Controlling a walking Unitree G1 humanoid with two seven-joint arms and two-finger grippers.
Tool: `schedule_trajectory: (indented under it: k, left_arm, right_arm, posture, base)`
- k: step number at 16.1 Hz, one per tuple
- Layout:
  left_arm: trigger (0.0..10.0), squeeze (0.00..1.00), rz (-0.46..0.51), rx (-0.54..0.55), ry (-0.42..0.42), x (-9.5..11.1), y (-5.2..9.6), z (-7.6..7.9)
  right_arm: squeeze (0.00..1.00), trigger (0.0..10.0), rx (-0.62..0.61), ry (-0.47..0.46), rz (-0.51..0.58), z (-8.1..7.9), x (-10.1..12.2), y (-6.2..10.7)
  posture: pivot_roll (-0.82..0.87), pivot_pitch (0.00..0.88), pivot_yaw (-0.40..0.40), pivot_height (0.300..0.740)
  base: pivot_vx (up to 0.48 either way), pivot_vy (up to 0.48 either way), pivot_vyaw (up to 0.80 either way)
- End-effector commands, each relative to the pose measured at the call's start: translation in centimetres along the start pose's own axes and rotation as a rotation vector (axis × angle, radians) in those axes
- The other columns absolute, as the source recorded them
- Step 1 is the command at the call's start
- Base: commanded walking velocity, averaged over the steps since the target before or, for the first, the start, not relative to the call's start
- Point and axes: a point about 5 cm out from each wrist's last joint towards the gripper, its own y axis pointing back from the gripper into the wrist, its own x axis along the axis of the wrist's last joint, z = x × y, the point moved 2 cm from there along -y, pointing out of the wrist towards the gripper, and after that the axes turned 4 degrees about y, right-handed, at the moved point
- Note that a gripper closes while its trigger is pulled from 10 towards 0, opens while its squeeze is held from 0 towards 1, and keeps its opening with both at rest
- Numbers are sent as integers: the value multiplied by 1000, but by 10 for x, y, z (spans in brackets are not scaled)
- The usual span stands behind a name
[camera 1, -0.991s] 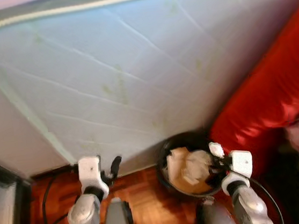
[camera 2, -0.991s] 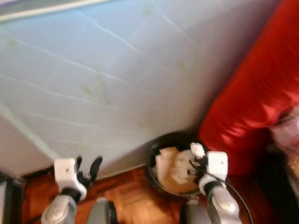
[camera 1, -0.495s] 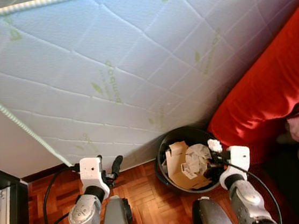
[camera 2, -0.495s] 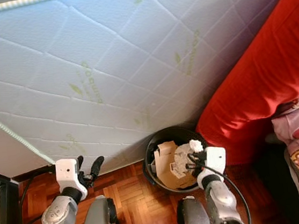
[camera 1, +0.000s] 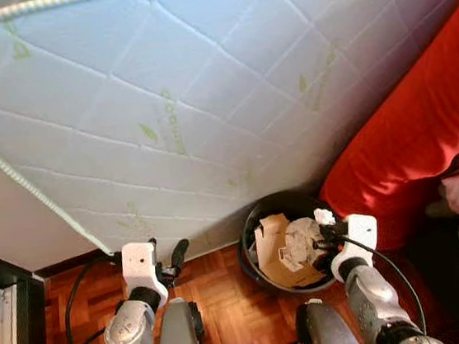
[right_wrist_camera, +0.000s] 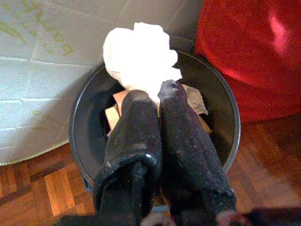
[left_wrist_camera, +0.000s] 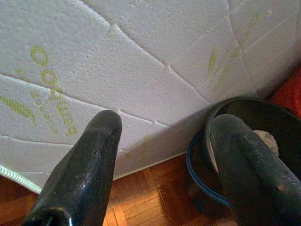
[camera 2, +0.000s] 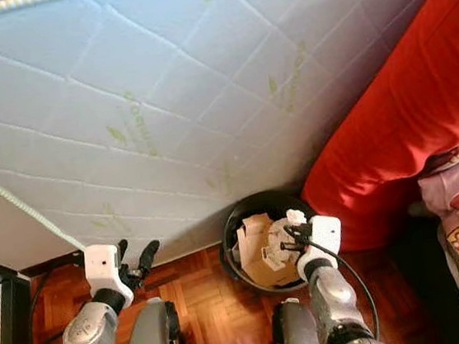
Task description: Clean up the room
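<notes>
**Operator:** Over the black bin [right_wrist_camera: 221, 117] is where I have the right gripper [right_wrist_camera: 157, 96] now. Its two fingers are pressed together on a crumpled white tissue [right_wrist_camera: 140, 56], which sticks out past the tips, above the bin's mouth.

**Observer:** What has changed in the last second?

**Operator:** Mostly the camera. A second ago the head view was smeared and sat lower; now it is sharp, though the right arm is still moving. The wrist has also crept a little further in toward the bin's rim. The tissue has not left the fingers.

**Observer:** And the bin?

**Operator:** It stands on the wood floor [camera 1: 218, 294], between the leaning mattress [camera 1: 203, 84] and the red cushion [camera 1: 423, 125], touching or just beside both. Cardboard and paper [camera 1: 284, 253] already lie inside.

**Observer:** The other arm?

**Operator:** The left gripper [left_wrist_camera: 162, 155] hangs idle near the mattress foot, fingers spread wide, holding nothing.

**Observer:** So what does this mean for the job?

**Operator:** I judge the carry is over and the drop is next: parting the fingers should let the tissue fall inside.
</notes>
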Motion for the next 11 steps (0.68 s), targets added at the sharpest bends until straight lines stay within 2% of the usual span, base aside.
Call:
schedule_trajectory:
  k: [1, 9, 11]
  left_arm:
    - [10000, 0, -29, 2, -1, -6, 5, -1]
    - [10000, 0, -36, -1, -13, -6, 8, -1]
    - [10000, 0, -29, -5, 0, -5, 8, 1]
  right_arm:
    - [0, 10000, -7, -13, -41, 0, -10, 3]
    - [0, 10000, 14, -13, -61, -5, -10, 0]
    - [0, 10000, 14, -14, -70, -5, -11, 0]
  posture:
    - [101, 270, -26, 627]
    - [103, 280, -21, 627]
    - [108, 283, -20, 627]
  base:
    - [270, 0, 0]
    - [306, 0, 0]
    - [0, 0, 0]
